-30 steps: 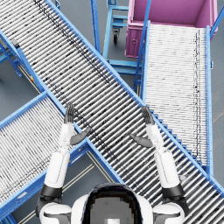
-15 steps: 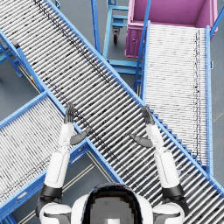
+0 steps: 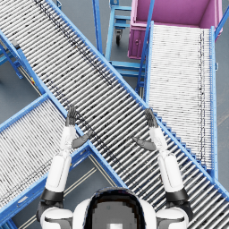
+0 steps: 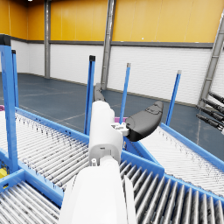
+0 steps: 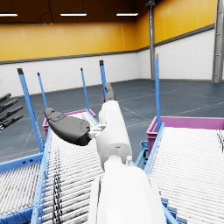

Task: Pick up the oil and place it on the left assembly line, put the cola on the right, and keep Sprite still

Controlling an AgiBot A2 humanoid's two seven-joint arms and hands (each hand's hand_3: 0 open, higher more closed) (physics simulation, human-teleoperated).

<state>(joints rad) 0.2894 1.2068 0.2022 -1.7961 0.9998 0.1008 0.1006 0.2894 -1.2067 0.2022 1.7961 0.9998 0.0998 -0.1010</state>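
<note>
No oil, cola or Sprite shows in any view. My left hand (image 3: pixel 74 129) hovers open over the near left edge of the long diagonal roller conveyor (image 3: pixel 89 85), fingers straight and thumb out. My right hand (image 3: pixel 148 132) mirrors it over the same conveyor's near right part, also open and holding nothing. In the left wrist view my left hand (image 4: pixel 135 118) stands empty above the rollers, and the right hand's fingertips (image 4: pixel 210 109) show at the side. In the right wrist view my right hand (image 5: pixel 83 122) is likewise empty.
A left branch conveyor (image 3: pixel 27 147) runs off at the lower left, and a right conveyor (image 3: pixel 179 85) leads up to a magenta bin (image 3: pixel 174 18). Blue frames and posts (image 3: pixel 97 22) edge all the lines. Grey floor lies between them.
</note>
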